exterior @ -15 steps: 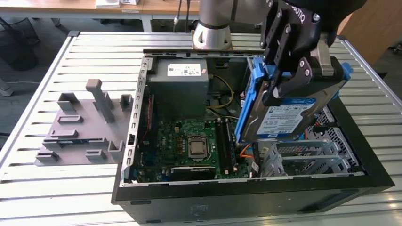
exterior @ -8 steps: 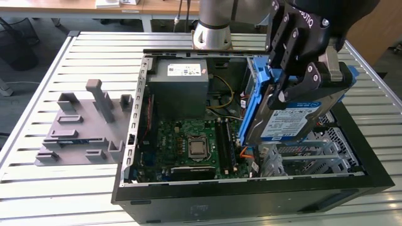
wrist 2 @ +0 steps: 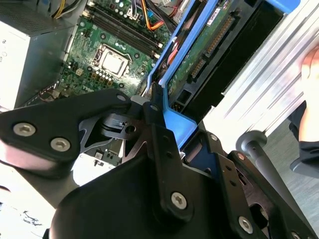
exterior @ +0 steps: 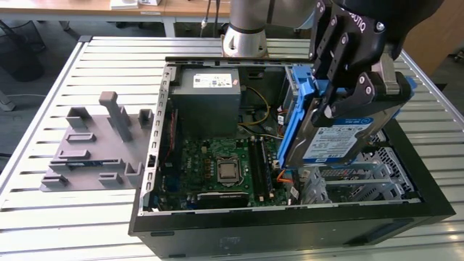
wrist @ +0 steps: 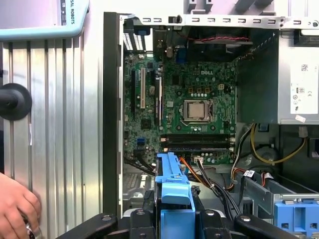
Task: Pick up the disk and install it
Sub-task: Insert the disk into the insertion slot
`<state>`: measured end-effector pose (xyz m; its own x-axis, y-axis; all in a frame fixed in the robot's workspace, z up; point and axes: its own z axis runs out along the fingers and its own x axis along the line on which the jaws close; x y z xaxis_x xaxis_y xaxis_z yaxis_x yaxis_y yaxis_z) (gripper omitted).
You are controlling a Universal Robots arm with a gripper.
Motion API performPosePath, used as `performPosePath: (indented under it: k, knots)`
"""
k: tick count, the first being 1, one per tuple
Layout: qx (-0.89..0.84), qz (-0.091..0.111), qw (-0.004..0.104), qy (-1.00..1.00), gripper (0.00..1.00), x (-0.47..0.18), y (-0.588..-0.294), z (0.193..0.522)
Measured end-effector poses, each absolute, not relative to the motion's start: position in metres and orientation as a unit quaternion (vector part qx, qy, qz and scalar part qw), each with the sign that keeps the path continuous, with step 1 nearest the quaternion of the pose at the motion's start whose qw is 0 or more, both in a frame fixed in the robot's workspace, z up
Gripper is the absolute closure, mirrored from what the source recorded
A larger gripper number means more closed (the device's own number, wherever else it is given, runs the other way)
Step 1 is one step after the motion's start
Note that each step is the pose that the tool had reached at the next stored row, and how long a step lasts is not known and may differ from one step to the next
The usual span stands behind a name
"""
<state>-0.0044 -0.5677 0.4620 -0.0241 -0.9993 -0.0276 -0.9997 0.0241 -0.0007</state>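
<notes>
Exterior view: the gripper (exterior: 349,100) holds the disk (exterior: 340,138) with its black fingers (exterior: 339,65) pinching it from both faces. The disk stands on edge, tilted, with its white-and-blue label facing the camera and a blue rail (exterior: 296,117) along its side. It hangs over the open computer case (exterior: 290,220), above the metal drive bay (exterior: 362,179) at the exterior view's right. I cannot tell whether its lower edge touches the bay. Inside the case, the grey power supply (exterior: 210,103) sits at the far end and the green motherboard (exterior: 217,163) lies beside the disk. A grey plastic fixture (exterior: 94,147) rests on the slatted metal table (exterior: 65,228), at the exterior view's left of the case.

Second wrist view: the gripper (wrist 2: 158,113) is seen from close up, its dark linkages clamped around the disk's blue rail (wrist 2: 175,124). The disk's (wrist 2: 199,50) green circuit-board underside slants away from the camera. Beyond it lie the motherboard (wrist 2: 112,57) and the table (wrist 2: 264,84). Part of a person's hand (wrist 2: 311,74) shows at the frame's edge.

First wrist view: the gripper (wrist: 174,221) closes on the disk (wrist: 174,191), whose blue rail points edge-on toward the open case (wrist: 112,99). The motherboard (wrist: 199,99) and power supply (wrist: 299,74) lie beyond it. A person's hand (wrist: 15,209) rests on the table (wrist: 60,124), outside the case wall.
</notes>
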Motion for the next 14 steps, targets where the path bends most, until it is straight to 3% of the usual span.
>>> performPosePath:
  k: [14]
  knots:
    - [-0.698,0.009,0.010,0.716,0.64,0.009,-0.578,0.460]
